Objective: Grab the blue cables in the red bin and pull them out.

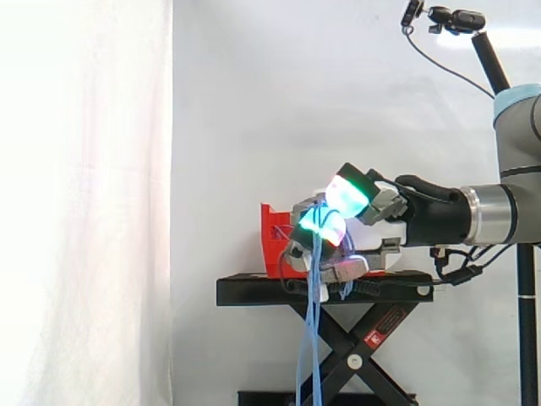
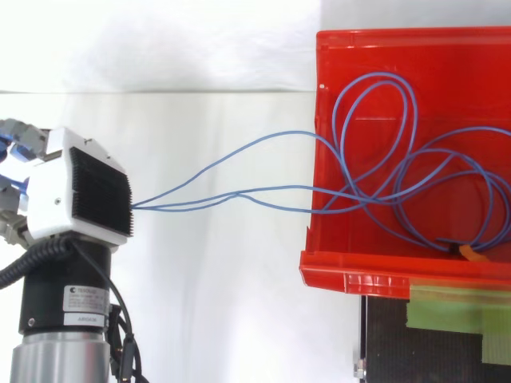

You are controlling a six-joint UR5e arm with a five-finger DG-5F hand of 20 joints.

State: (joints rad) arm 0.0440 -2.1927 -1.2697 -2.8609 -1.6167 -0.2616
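Thin blue cables (image 2: 239,193) run in several strands from the hand (image 2: 76,191) at the left across open white space and over the wall of the red bin (image 2: 351,275). The rest lies in loops on the bin's floor. In the side view the hand (image 1: 376,203) hovers in front of the red bin (image 1: 272,233). Its green and white glowing fingers are curled round the blue cables (image 1: 314,338), which hang from them in a long bundle past the stand towards the floor.
The bin sits on a black scissor-lift stand (image 1: 254,292), whose top carries green tape (image 2: 447,311). A small orange tag (image 2: 471,254) marks a cable end inside the bin. A camera on a pole (image 1: 448,17) stands at the upper right. A white curtain hangs behind.
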